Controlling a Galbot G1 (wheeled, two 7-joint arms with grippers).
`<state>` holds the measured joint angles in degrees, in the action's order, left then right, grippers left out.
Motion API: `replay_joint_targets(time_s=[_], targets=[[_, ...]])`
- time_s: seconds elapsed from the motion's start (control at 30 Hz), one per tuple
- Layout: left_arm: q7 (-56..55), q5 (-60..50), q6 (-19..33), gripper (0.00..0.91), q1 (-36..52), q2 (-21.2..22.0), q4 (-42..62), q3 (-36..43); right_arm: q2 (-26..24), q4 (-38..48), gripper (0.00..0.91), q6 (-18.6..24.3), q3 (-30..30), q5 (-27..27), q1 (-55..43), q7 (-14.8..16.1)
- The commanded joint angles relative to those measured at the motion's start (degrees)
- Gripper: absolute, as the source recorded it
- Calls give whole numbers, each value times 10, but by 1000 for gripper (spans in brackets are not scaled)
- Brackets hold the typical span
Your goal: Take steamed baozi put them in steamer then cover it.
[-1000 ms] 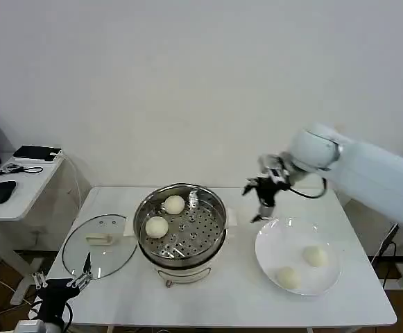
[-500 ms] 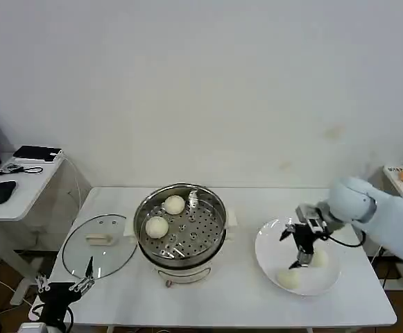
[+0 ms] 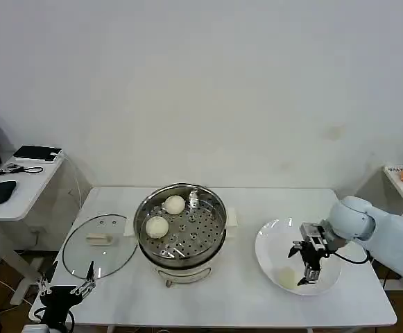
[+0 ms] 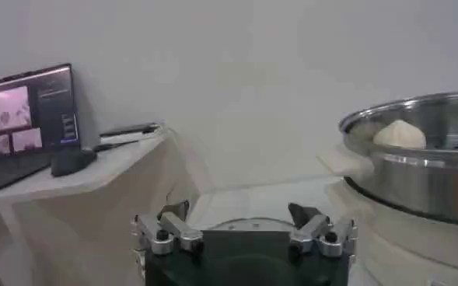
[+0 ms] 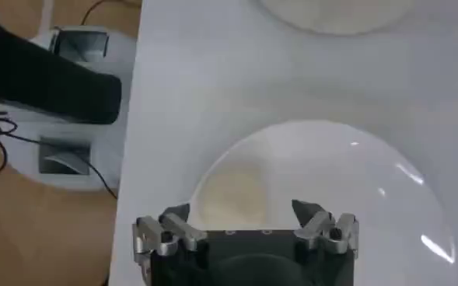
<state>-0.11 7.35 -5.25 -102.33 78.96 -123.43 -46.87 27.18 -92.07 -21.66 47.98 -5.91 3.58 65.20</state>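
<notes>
Right gripper (image 3: 309,272), jaws spread wide, hung over the white plate (image 3: 267,239) beside one smooth cream bun (image 3: 287,278); two like buns (image 3: 157,226) sat on the steel steamer's (image 3: 180,232) perforated tray; left gripper (image 3: 68,286) parked open near the glass lid (image 3: 98,245).

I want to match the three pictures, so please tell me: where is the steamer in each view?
Head view: steamer at the table's middle, two baozi inside.
Left wrist view: its steel wall ahead of the left end effector, one baozi over the rim.
Right wrist view: a cream curve beyond the plate under the right end effector, probably its base; not certain.
Shared landmark: the white table.
</notes>
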Motion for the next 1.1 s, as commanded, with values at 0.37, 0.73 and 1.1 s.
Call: replay_joint_targets(time_s=[0.37,0.73,1.1], targets=[[0,-1,0,907,5,-1,15,0,24,36,907,3,-4,20,22,-6],[0,0,1,907,9,-1,25,-3,50,59,907,4,3,23,21,-7],[1,1,0,907,20,-3,37,-3,56,65,907,5,13,24,18,-4]])
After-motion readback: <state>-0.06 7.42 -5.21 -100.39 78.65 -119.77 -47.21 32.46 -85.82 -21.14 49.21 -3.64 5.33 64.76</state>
